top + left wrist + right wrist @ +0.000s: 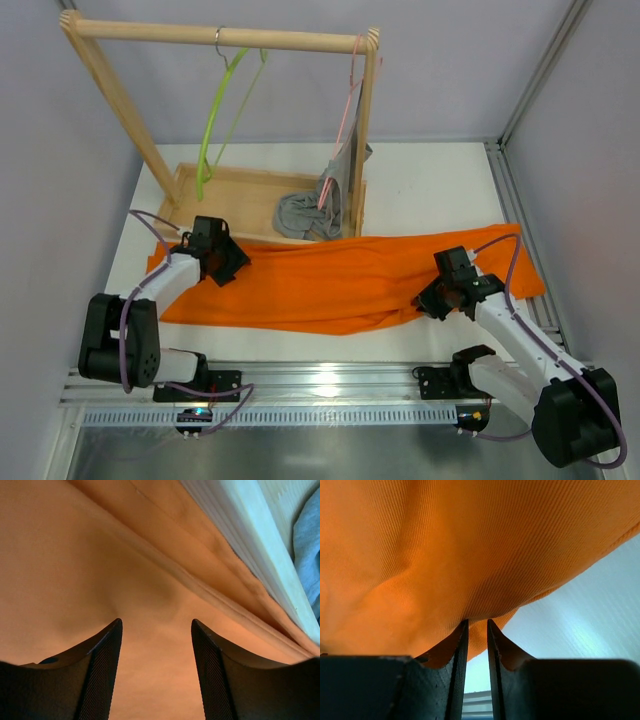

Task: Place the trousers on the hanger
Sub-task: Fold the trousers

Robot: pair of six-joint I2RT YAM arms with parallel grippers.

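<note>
The orange trousers [340,275] lie stretched across the table from left to right. The lime-green hanger [213,130] hangs by its hook from the wooden rail at the back left, bare. My left gripper [232,265] is low over the trousers' left end. In the left wrist view it [156,622] is open, with flat orange cloth [75,555] under and between the fingers. My right gripper [428,300] is at the trousers' front right edge. In the right wrist view it [477,621] is nearly closed, with a fold of the cloth [445,545] just beyond the tips.
A wooden rack [220,36] stands on a shallow wooden tray [240,180] behind the trousers. A pink hanger [348,110] on the rail's right end carries a grey garment [310,212] that pools into the tray. The tray's pale wall [260,545] runs close beside my left gripper.
</note>
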